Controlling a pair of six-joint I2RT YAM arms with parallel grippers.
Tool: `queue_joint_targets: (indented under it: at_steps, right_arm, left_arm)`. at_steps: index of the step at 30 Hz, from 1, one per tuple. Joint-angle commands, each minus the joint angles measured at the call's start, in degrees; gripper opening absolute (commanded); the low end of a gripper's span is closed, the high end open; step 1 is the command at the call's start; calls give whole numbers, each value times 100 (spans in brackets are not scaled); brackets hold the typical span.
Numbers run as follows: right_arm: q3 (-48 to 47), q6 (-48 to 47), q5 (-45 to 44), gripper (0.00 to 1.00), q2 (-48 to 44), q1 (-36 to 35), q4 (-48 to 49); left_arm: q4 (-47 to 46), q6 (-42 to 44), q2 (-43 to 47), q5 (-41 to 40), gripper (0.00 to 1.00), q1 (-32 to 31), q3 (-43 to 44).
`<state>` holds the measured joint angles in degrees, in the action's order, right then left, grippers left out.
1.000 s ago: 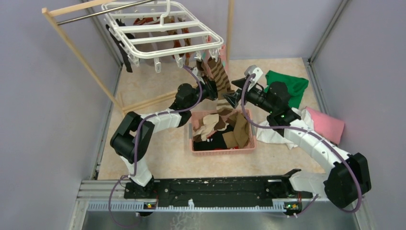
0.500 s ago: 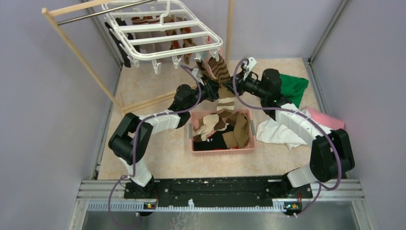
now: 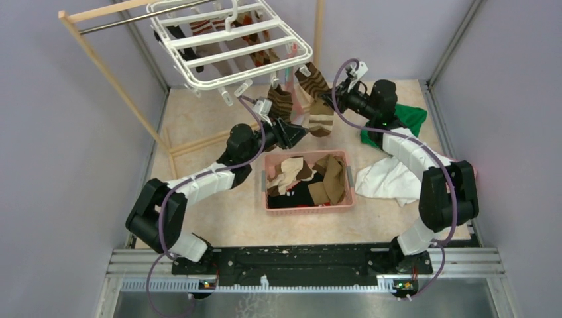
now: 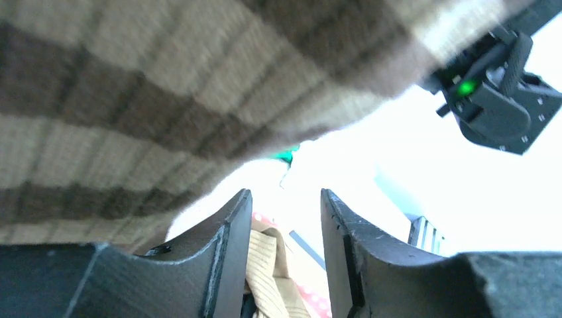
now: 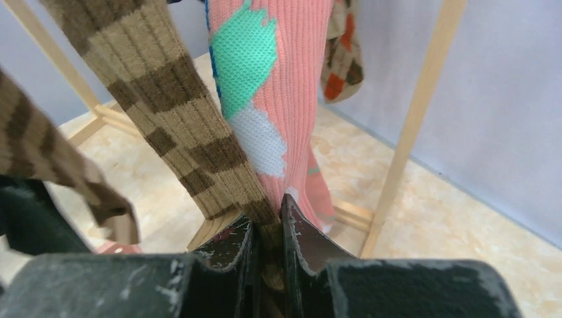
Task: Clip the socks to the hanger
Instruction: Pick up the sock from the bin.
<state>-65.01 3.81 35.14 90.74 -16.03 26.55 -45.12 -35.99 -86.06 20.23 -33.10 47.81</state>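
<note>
The white hanger point(image 3: 225, 46) hangs tilted from the wooden rack, with several socks clipped under it. A brown-cream striped sock point(image 3: 319, 109) dangles from its near right corner, and my right gripper point(image 3: 327, 103) is shut on it. In the right wrist view the striped sock point(image 5: 192, 132) runs down between the closed jaws of the right gripper point(image 5: 268, 222), with a pink-teal sock point(image 5: 272, 86) behind it. My left gripper point(image 3: 300, 131) sits lower, open. In the left wrist view that left gripper point(image 4: 285, 199) holds nothing, and striped sock fabric point(image 4: 166, 99) fills the view above it.
A pink basket point(image 3: 308, 208) with loose socks point(image 3: 311, 179) stands below both grippers. A green cloth point(image 3: 412, 118) and a white cloth point(image 3: 391, 182) lie to the right. The wooden rack point(image 3: 112, 79) and its post point(image 5: 414, 119) stand close by.
My left gripper opened, let go of the striped sock and drew back a little. The right gripper moved up to the sock and shut on it. The hanger swung and tilted.
</note>
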Motion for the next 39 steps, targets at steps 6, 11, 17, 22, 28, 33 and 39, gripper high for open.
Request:
queue_joint_targets:
  at_steps: [6, 11, 17, 22, 28, 33, 39]
  right_arm:
    - [-1244, -355, -378, 11, 774, 293, -245]
    - [-2044, -569, -459, 11, 1378, 335, -593]
    - [-2830, -430, -412, 12, 1971, 335, -837]
    - [-2982, -83, -121, 13, 2145, 337, -705]
    - [-2998, 254, 309, 15, 2286, 339, -399]
    - [-2806, 517, 854, 23, 2234, 404, -28]
    - [-2453, 738, 1167, 33, 1965, 514, 228]
  left_arm:
    - [734, 423, 980, 494, 55, -21, -517]
    - [1214, 643, 1387, 648, 57, -21, -821]
    - [1475, 770, 1880, 613, 59, -21, -1196]
    - [1539, 795, 2331, 441, 61, -21, -1466]
    - [1725, 801, 2792, 85, 62, -21, -1670]
    - [1950, 856, 3182, -231, 63, -26, -1799]
    - [2188, 981, 3695, -614, 67, -21, -2037]
